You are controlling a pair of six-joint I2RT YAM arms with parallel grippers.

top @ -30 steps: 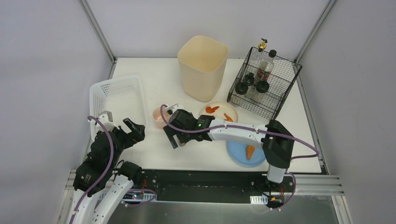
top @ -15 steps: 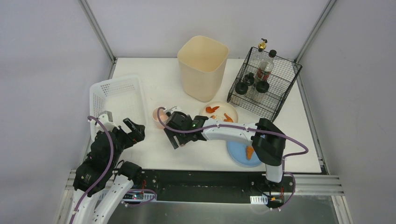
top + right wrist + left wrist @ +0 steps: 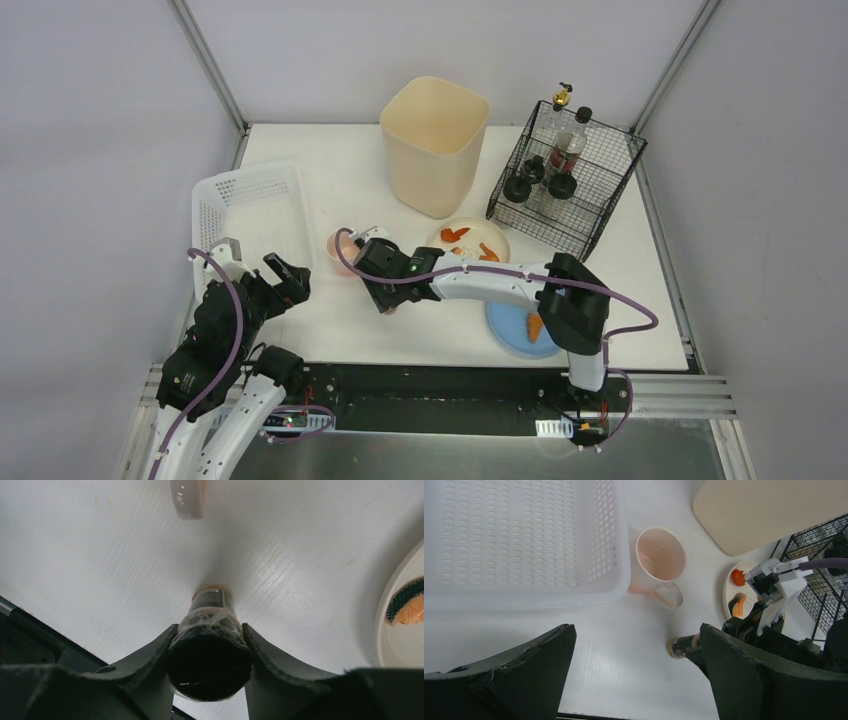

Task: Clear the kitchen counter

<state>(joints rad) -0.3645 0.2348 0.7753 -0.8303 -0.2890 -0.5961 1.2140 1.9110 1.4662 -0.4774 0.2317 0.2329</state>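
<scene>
A small dark bottle (image 3: 210, 611) with a black cap and a tan base rests with its base on the white kitchen counter (image 3: 335, 170). My right gripper (image 3: 209, 629) comes at it from the cap end, both fingers pressed against its sides. In the top view the right gripper (image 3: 386, 297) hides the bottle. In the left wrist view the bottle (image 3: 679, 646) shows beside the right arm. My left gripper (image 3: 288, 277) hangs open near the counter's front left, holding nothing, and its jaws (image 3: 636, 630) stand wide apart.
A pink mug (image 3: 340, 245) stands beside a white perforated basket (image 3: 250, 205). A tall beige bin (image 3: 433, 140) and a black wire rack (image 3: 565, 175) with bottles are at the back. A cream plate (image 3: 495, 238) and a blue plate (image 3: 510, 335) hold orange food.
My right gripper's jaws have closed from wide open onto the small bottle, after the arm shifted slightly left. The left arm has not moved.
</scene>
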